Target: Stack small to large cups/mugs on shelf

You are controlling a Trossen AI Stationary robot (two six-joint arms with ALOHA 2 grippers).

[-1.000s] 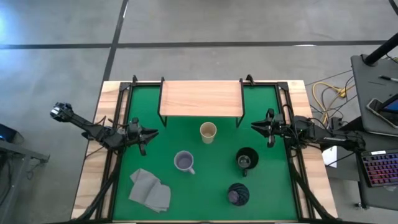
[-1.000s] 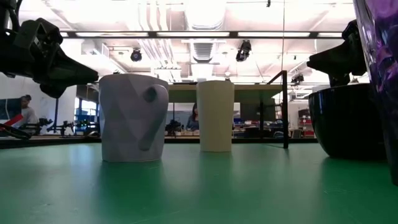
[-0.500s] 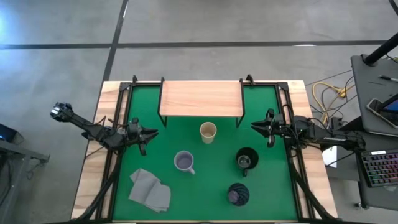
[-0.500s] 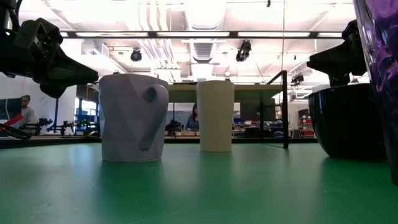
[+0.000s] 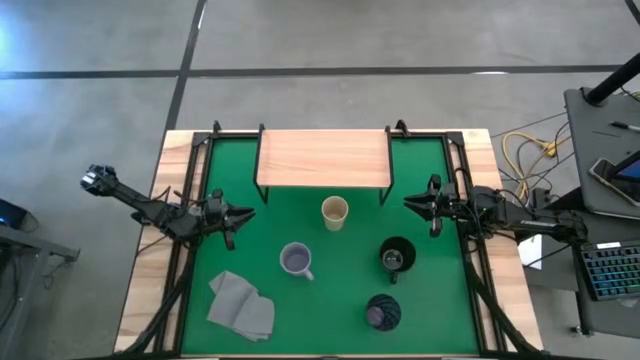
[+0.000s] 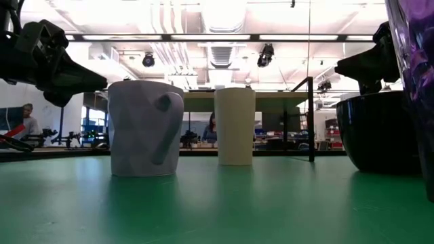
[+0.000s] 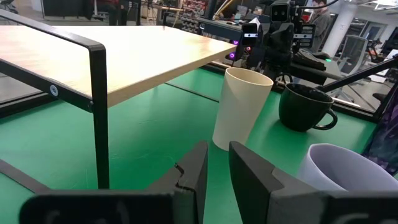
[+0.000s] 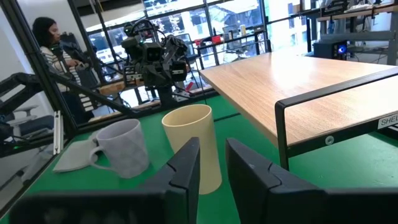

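Observation:
The light-wood shelf (image 5: 322,158) stands on black legs at the far side of the green mat. The cream cup (image 5: 335,212) stands upright just in front of it. The lavender-grey mug (image 5: 296,260) stands nearer, and the black mug (image 5: 397,256) stands to its right. The dark purple tumbler (image 5: 382,313) is near the front edge. My left gripper (image 5: 250,212) hovers at the mat's left side, slightly open and empty, pointing toward the cream cup (image 7: 241,109). My right gripper (image 5: 407,202) hovers at the right side, slightly open and empty, also facing the cup (image 8: 193,146).
A grey folded cloth (image 5: 241,305) lies at the mat's front left. The shelf's black legs (image 7: 99,118) stand close to both grippers. People and equipment show in the room beyond the table. A keyboard and cables lie on a stand to the right.

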